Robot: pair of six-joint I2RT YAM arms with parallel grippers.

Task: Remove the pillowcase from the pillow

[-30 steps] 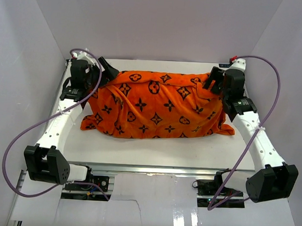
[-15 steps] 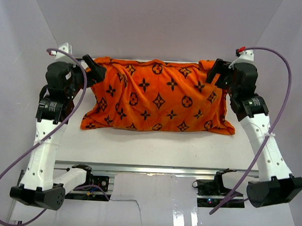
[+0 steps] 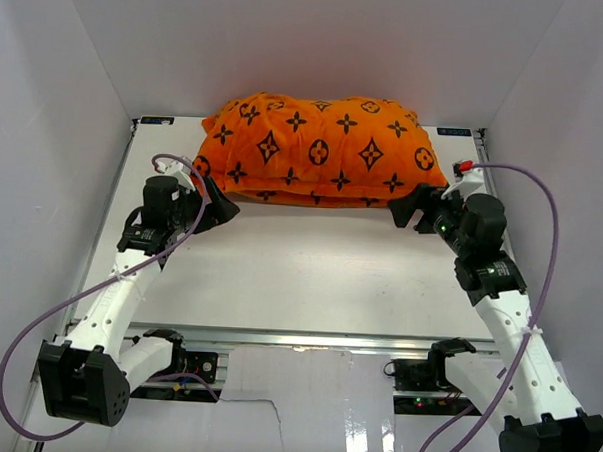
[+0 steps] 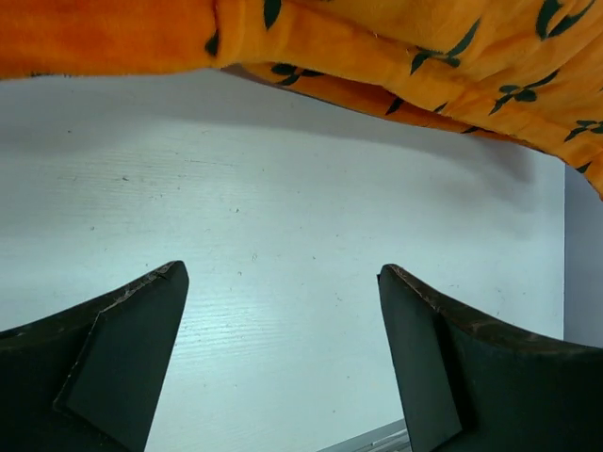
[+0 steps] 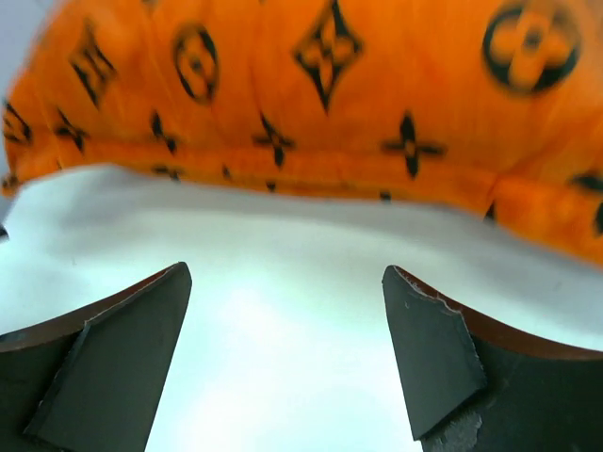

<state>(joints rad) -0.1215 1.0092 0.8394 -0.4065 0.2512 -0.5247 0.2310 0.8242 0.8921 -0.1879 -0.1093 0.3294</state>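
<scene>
The orange pillowcase (image 3: pixel 320 149) with dark brown motifs lies at the back of the table against the rear wall, puffed up and lying flat. The white pillow is hidden inside it. My left gripper (image 3: pixel 222 205) is open and empty, just in front of the pillowcase's front left corner, not touching it. My right gripper (image 3: pixel 405 209) is open and empty, just in front of its front right corner. The left wrist view shows the pillowcase's lower edge (image 4: pixel 377 66) above my open gripper (image 4: pixel 283 282). The right wrist view shows the pillowcase (image 5: pixel 320 94) ahead of my open gripper (image 5: pixel 287 282).
The white table (image 3: pixel 299 276) stretches between the grippers and the near edge. White walls close in at the back and both sides. Purple cables loop beside each arm. A metal rail (image 3: pixel 296 341) runs along the near edge.
Both grippers have let go of the pillowcase and pulled back toward the near side. The pillowcase has moved from the table's middle to the back, against the rear wall.
</scene>
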